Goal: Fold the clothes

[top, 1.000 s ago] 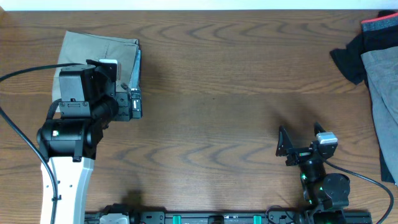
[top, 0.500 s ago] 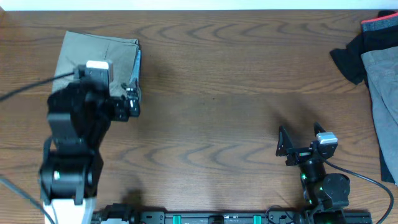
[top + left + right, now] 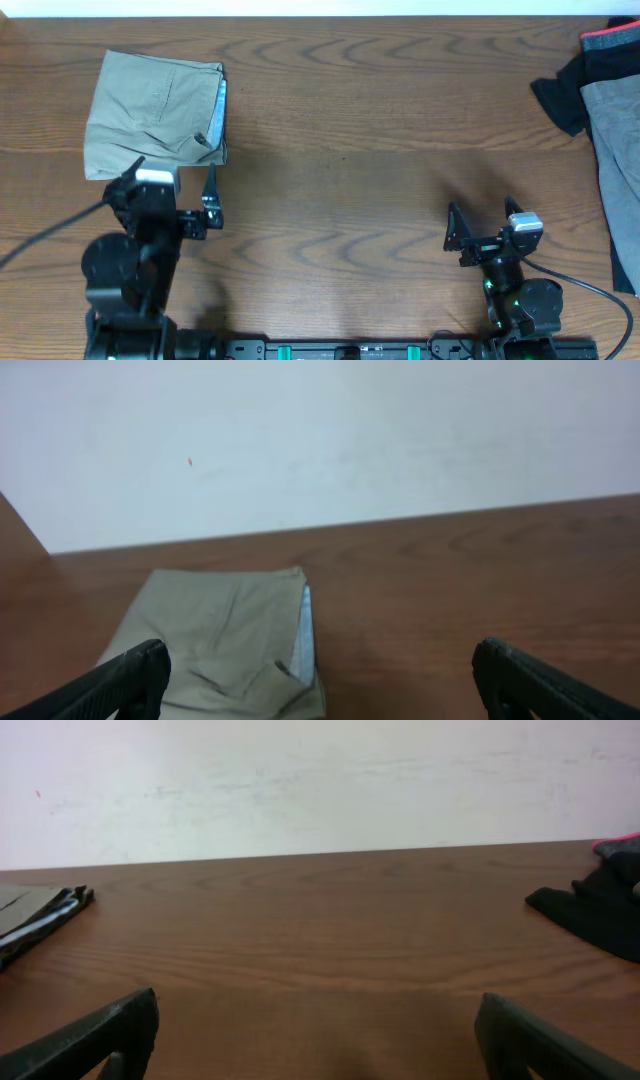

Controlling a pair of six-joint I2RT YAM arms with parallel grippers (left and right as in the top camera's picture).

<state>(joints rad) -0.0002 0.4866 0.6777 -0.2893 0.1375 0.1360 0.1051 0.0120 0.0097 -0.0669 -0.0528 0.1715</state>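
Note:
The khaki-beige shorts (image 3: pixel 155 112) lie folded into a compact rectangle at the far left of the table, with the pale blue lining showing along the right edge. They also show in the left wrist view (image 3: pixel 225 640). My left gripper (image 3: pixel 172 183) is open and empty, just in front of the fold's near edge and clear of it. My right gripper (image 3: pixel 482 222) is open and empty at the near right, above bare table (image 3: pixel 320 1020).
A black garment with red trim (image 3: pixel 590 70) and a grey garment (image 3: pixel 615 140) lie heaped at the far right edge. The black one shows in the right wrist view (image 3: pixel 595 905). A white wall runs behind the table.
My left arm has pulled back from over the folded shorts toward the table's near edge, leaving the shorts uncovered. The right arm has not moved.

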